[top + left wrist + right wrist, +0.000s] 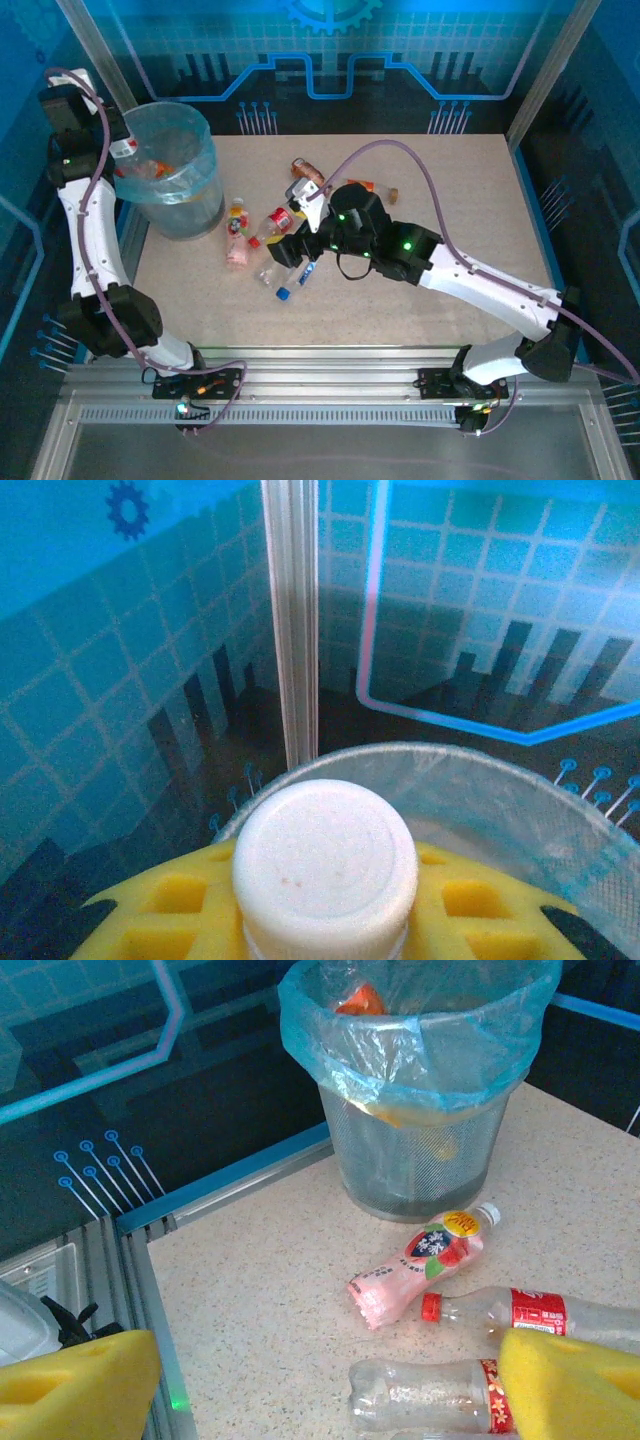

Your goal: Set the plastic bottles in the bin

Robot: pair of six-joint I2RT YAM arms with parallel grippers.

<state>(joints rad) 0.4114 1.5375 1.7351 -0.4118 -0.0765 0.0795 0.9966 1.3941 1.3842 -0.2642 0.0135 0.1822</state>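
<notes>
Speckled tabletop (450,200): bin (420,1150) holds orange bottle (360,1000); left end effector (325,915) grips white-capped bottle (325,865); right end effector (325,1390) released.

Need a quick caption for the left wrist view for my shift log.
Left tool grips a white-capped bottle at the rim of the bag-lined bin.

Pale blue-green translucent plastic bag (450,1050) over round grey mesh bin (420,1165) on beige speckled table (270,1290); crushed pink plastic bottle (415,1270) with yellow, red and dark label; clear plastic bottle (520,1312) with red cap and label; white round bottle cap (325,865) against yellow foam pads (150,915)
</notes>
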